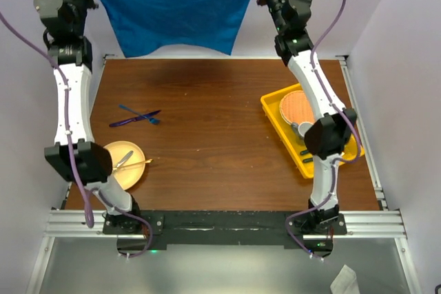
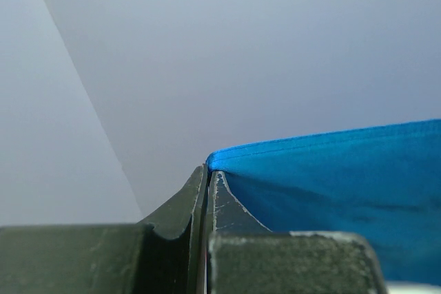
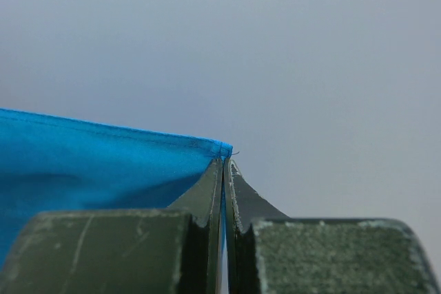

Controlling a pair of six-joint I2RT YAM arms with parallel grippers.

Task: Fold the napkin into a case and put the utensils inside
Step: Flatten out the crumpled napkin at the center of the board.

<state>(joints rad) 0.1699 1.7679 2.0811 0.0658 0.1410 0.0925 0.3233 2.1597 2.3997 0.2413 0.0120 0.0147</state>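
As the left arm and right arm reach high, their jaws clamp the napkin by its top corners.

Dark brown wood-grain bench boxed in by plain pale grey walls on three sides. Aluminium rail runs along the near edge, dull grey surface below it. Pretty soft, even light.

Left arm and right arm: white links, black joints, purple cables alongside, green lights at bottom. Gripper fingers dark, scratched.
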